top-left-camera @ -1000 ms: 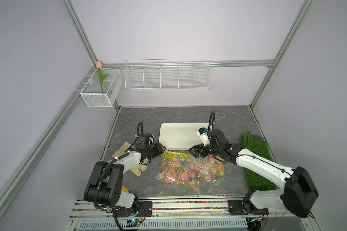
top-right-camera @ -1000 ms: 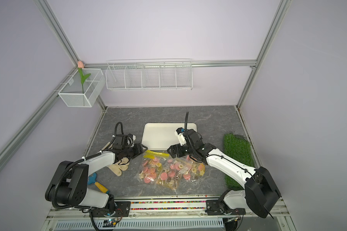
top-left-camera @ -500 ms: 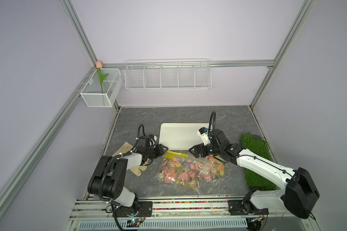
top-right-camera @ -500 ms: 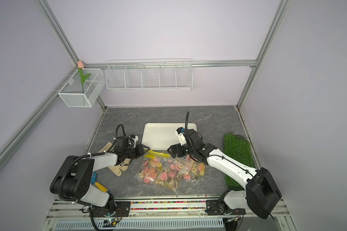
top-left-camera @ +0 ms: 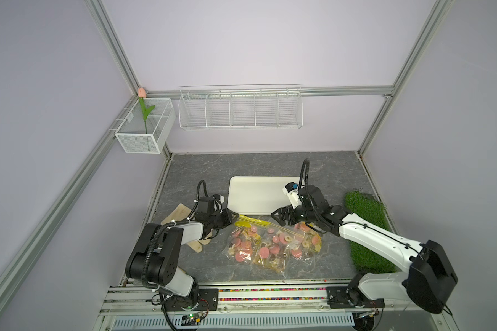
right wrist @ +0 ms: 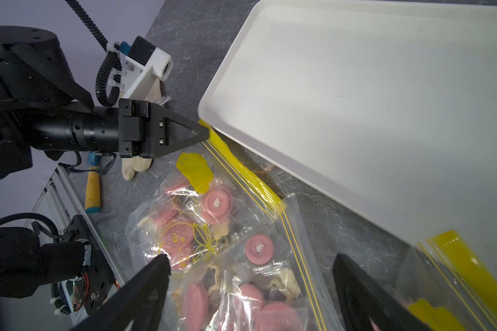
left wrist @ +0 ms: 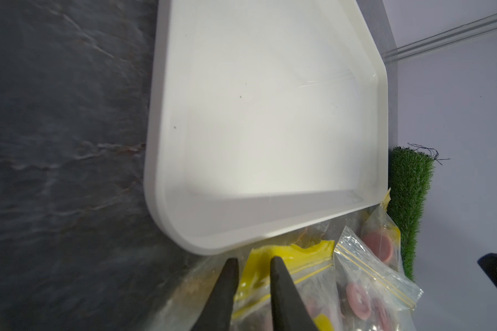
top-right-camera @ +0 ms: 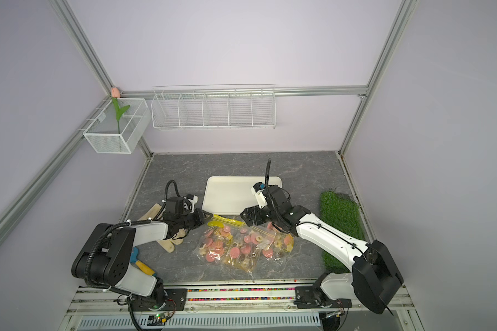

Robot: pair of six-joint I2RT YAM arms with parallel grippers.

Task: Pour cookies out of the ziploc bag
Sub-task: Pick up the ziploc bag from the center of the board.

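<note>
Beside the near edge of the white tray (top-left-camera: 256, 195), the cookies (top-left-camera: 264, 252) lay inside clear ziploc bags (top-left-camera: 273, 265). The left gripper (left wrist: 254, 265) straddled one bag's yellow seal strip (left wrist: 304, 252), jaws narrowly apart; clamping was indeterminate. The right gripper (right wrist: 250, 262) gaped wide above the bags.

My left gripper (left wrist: 253, 263): matt black plastic. The tray (left wrist: 270, 223): smooth white plastic, softly glossy. Just beside it the ziploc bag (left wrist: 299, 252), clear crinkled film, shiny, with a yellow strip. Under the tray the table (left wrist: 55, 143) looks like matt grey stone; near the tray the turf mat (left wrist: 408, 200), rough green.
</note>
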